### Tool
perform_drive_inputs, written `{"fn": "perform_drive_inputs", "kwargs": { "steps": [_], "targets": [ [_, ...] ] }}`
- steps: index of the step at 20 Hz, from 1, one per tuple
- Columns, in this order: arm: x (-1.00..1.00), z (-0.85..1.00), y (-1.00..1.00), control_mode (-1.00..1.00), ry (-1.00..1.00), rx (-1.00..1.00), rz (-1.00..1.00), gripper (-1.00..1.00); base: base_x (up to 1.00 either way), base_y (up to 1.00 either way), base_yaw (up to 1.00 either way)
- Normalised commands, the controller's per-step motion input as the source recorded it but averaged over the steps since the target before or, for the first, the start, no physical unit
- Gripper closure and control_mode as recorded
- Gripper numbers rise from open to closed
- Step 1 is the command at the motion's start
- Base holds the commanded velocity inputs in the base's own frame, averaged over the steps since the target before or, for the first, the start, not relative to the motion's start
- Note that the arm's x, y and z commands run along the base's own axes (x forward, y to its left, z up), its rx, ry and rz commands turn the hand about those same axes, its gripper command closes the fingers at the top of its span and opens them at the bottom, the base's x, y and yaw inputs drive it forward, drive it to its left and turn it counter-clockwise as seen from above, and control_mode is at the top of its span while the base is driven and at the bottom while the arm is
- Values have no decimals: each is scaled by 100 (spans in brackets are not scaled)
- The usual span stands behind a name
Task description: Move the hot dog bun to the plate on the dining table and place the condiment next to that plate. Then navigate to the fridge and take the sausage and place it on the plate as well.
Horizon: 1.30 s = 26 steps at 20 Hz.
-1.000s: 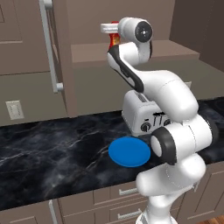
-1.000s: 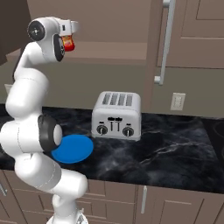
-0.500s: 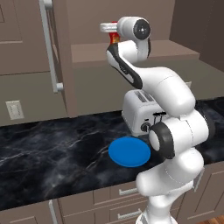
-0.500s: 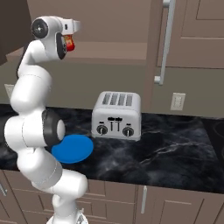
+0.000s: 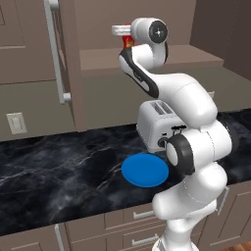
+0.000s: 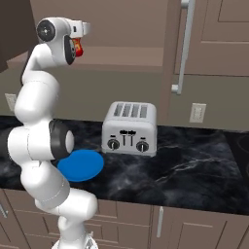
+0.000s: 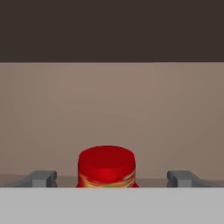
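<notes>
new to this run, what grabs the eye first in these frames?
The white arm, reared up high above the counter, with its gripper raised to a shelf and the jaws wide open on either side of a red condiment bottle, not yet closed on it. Below, a bright blue plate lies bare on the black marble counter, just in front of a silver four-slot toaster.

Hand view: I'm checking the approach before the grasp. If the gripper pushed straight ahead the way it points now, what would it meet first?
Most likely the red condiment bottle, centred between the open fingers of the gripper. Behind it is the tan back wall; depth to the bottle is unclear.
</notes>
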Motion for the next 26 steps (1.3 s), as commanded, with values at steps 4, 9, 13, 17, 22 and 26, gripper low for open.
{"fn": "perform_drive_inputs", "kwargs": {
  "steps": [4, 9, 13, 17, 22, 26],
  "targets": [
    [4, -4, 0, -100, 0, 0, 0, -100, 0, 0, 0],
    [6, -4, 0, -100, 1, 0, 0, -100, 0, 0, 0],
    [6, -1, 0, -100, 0, 0, 0, -100, 0, 0, 0],
    [8, 0, 0, -100, 0, 0, 0, 100, 0, 0, 0],
    [6, -4, 0, -100, 3, 0, 0, 100, 0, 0, 0],
    [6, -5, 0, -100, 2, 0, 0, 100, 0, 0, 0]
  ]
}}
